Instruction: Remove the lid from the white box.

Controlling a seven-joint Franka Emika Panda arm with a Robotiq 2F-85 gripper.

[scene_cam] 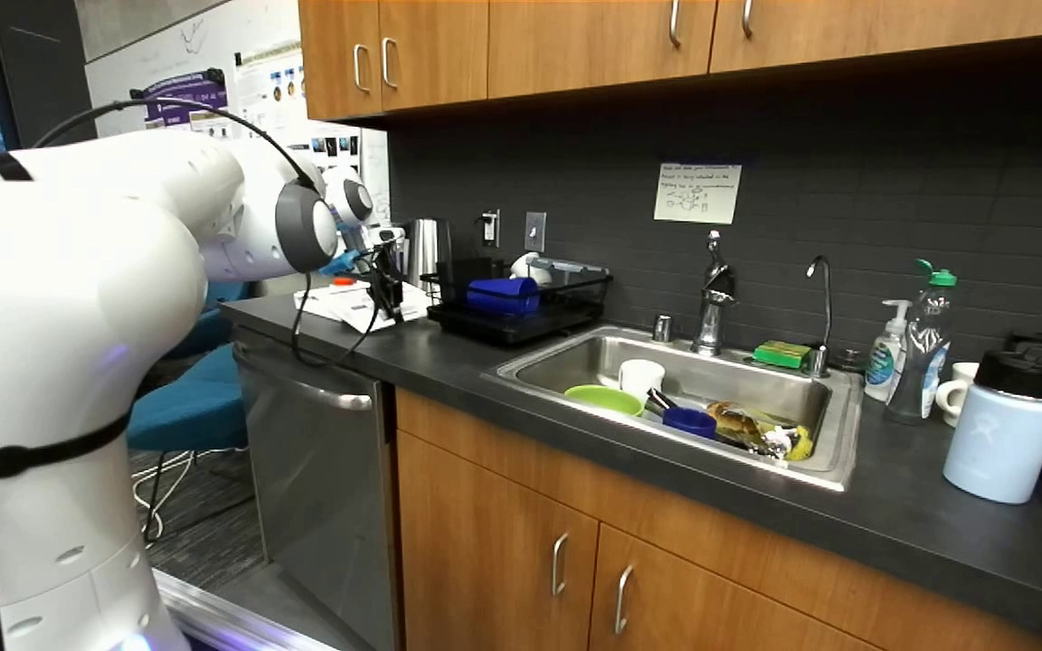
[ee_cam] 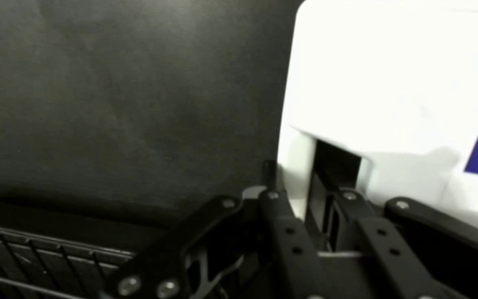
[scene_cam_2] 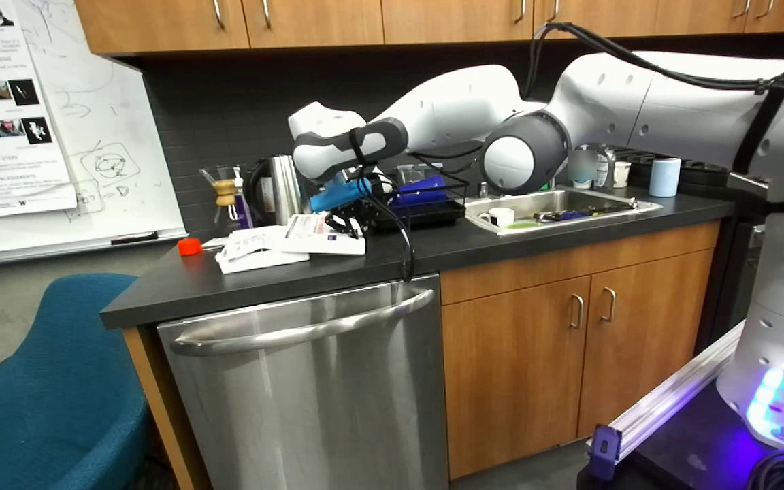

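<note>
Claw (ee_cam: 295, 171) straddles white box's (ee_cam: 384, 91) edge, clear only in wrist view.

Well left of and above the tool (ee_cam: 296, 182) in an exterior view, a white paper poster (scene_cam_2: 4, 112) reads "MAGE PROCESSING", cut by the edge, "NEXT STEPS" and "ACKNOWLEDGEMENTS". To the tool's right and higher, a pale yellow rectangular paper note (scene_cam: 697, 193) bears handwriting too small to read.

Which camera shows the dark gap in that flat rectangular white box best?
Wrist view: the dark gap in the flat white box appears close up. Both exterior views show the box small; the gap can't be made out.
</note>
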